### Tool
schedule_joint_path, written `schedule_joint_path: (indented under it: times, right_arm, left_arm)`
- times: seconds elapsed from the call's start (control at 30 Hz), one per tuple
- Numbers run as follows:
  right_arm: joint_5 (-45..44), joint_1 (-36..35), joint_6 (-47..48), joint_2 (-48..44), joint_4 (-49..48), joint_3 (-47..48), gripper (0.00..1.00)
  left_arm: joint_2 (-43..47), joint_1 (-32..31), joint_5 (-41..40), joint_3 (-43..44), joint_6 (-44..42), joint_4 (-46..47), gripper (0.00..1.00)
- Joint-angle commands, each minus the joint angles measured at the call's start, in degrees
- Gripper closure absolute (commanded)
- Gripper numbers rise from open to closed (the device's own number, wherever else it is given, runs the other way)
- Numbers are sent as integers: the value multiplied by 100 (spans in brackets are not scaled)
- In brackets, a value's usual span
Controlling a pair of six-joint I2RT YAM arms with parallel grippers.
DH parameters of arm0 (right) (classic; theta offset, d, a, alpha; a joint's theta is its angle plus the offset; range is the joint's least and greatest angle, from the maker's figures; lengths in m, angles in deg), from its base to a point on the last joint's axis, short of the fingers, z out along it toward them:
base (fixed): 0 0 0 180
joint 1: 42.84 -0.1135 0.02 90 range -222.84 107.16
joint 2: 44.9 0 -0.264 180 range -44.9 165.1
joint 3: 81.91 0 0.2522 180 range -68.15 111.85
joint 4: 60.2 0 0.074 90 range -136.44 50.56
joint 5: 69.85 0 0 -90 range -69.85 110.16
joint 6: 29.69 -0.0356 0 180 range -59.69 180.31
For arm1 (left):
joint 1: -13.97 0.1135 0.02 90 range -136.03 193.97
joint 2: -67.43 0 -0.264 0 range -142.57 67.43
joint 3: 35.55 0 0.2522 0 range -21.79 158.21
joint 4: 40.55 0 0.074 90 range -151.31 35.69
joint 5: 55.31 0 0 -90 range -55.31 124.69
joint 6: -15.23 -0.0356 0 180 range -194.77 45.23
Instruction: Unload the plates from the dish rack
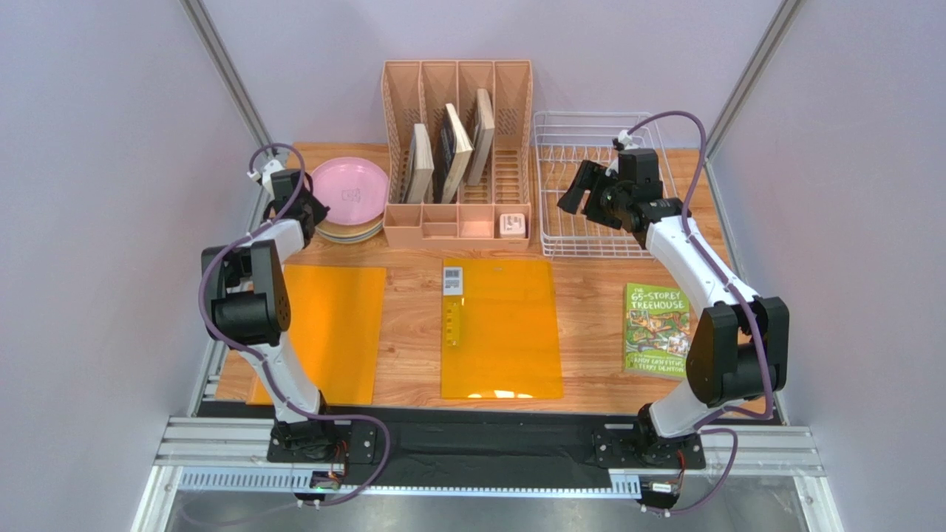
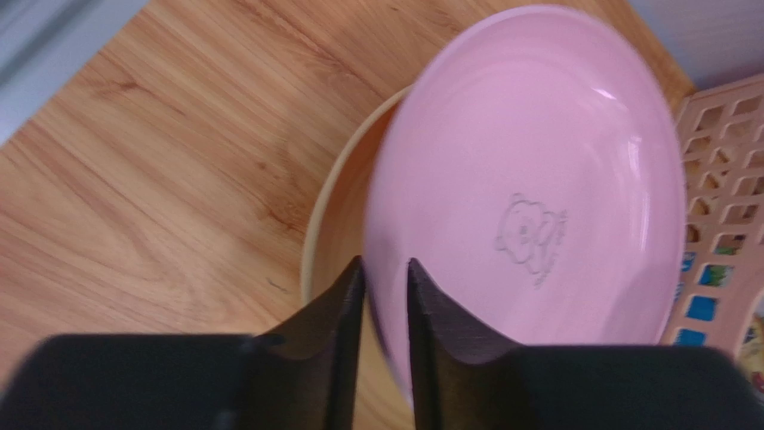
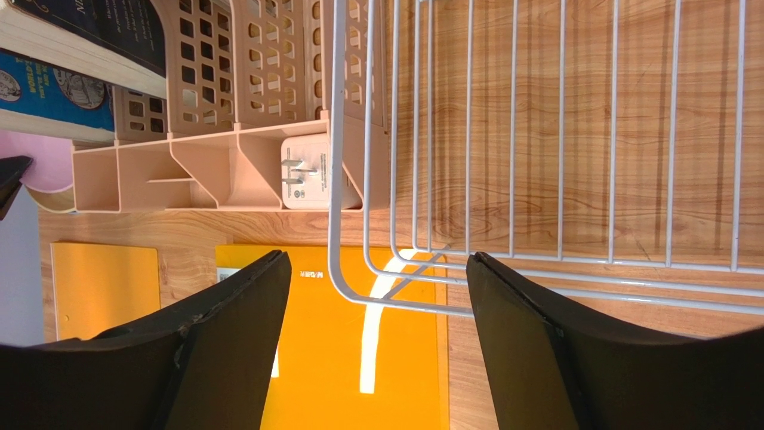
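The pink plate lies on top of a stack of plates at the back left of the table. In the left wrist view the pink plate sits a little off-centre over a tan plate. My left gripper is shut on the pink plate's near rim, which passes between the fingers. The white wire dish rack at the back right holds no plates. My right gripper hovers open and empty over the rack's front left corner, its fingertips wide apart.
A pink-beige slotted organizer with books stands between the stack and the rack, with a white plug in its front tray. Two orange sheets, a white barcode label and a green book lie nearer.
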Motion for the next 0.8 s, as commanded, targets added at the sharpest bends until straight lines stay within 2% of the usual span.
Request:
schedule_joint_path:
  times: [0.0, 0.07, 0.27, 0.33, 0.37, 0.43, 0.53, 0.67, 0.77]
  right_arm:
    - [-4, 20, 107, -46, -62, 167, 22]
    - [-4, 20, 115, -72, -71, 141, 22]
    - [-74, 20, 168, -265, -62, 0, 22]
    - [-223, 20, 238, -371, -71, -79, 22]
    - [-320, 29, 282, -475, -62, -105, 22]
    - [-548, 20, 361, -599, -53, -193, 21]
    - [-899, 29, 484, -836, -106, -351, 21]
    - [-1313, 20, 651, -1205, -167, -597, 21]
    - [-1586, 29, 713, -1529, -237, -878, 21]
  left_arm:
    - [57, -82, 161, 205, -33, -38, 60]
    - [65, -100, 179, 223, -42, -100, 47]
    - [328, -135, 74, 92, -16, -504, 31]
    - [644, -170, 82, -127, -59, -461, 20]
    - [767, -196, 135, -181, -77, -452, 11]
    - [1136, -319, 310, -295, -173, -601, 4]
    - [1690, -670, 242, -610, -393, -602, 0]
    - [2392, -829, 390, -796, -543, -723, 0]
    - [2893, -1224, 627, -893, -683, -961, 0]
